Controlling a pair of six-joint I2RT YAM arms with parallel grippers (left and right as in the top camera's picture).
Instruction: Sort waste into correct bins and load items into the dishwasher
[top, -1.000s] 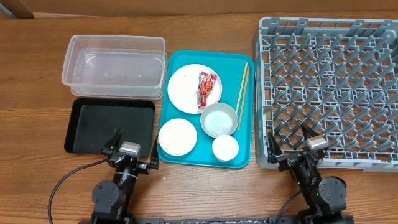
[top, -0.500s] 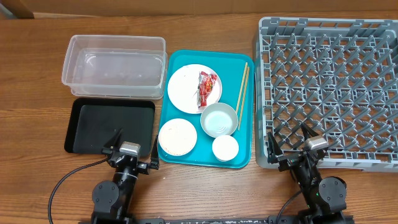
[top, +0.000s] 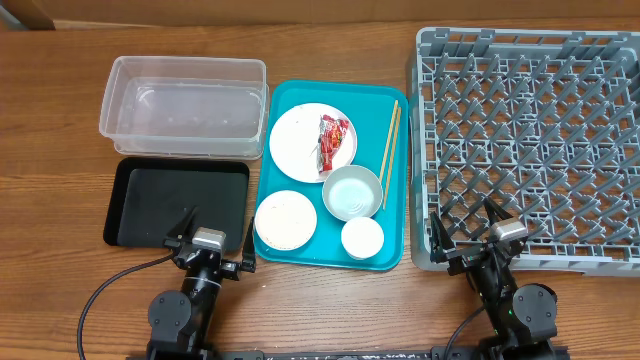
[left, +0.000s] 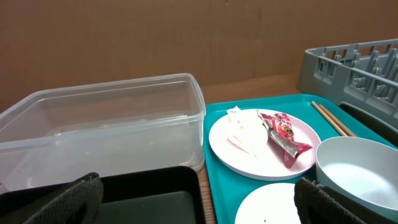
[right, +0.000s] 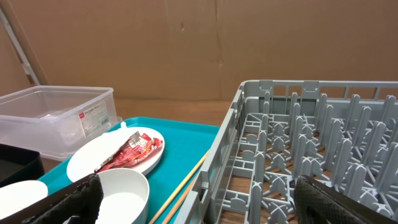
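Eyeing the crumpled red wrapper (top: 335, 141) on the far plate (top: 297, 142) in the teal tray (top: 392, 240): probably featherlight, crinkly, slick foil. With left gripper (left: 199, 208) and right gripper (right: 199, 202) both spread wide and empty, best pinched across its raised middle, clear of the white tissue (left: 242, 134) just left of it.

On the table (top: 60, 200), the tub (top: 183, 106) sits toward the far left corner, with the shallow tray (top: 178, 200) just in front of it. The serving tray (top: 300, 92) lies in the middle, just right of both. The rack (top: 530, 130) fills the right side, reaching the far edge. On the serving tray, a plate (top: 298, 140) at the far end carries the wrapper (top: 335, 140) and tissue (left: 242, 134). The chopsticks (top: 389, 155) lie along its right rim. The bowl (top: 352, 192) sits behind the cup (top: 362, 237), with a second plate (top: 285, 220) to their left.
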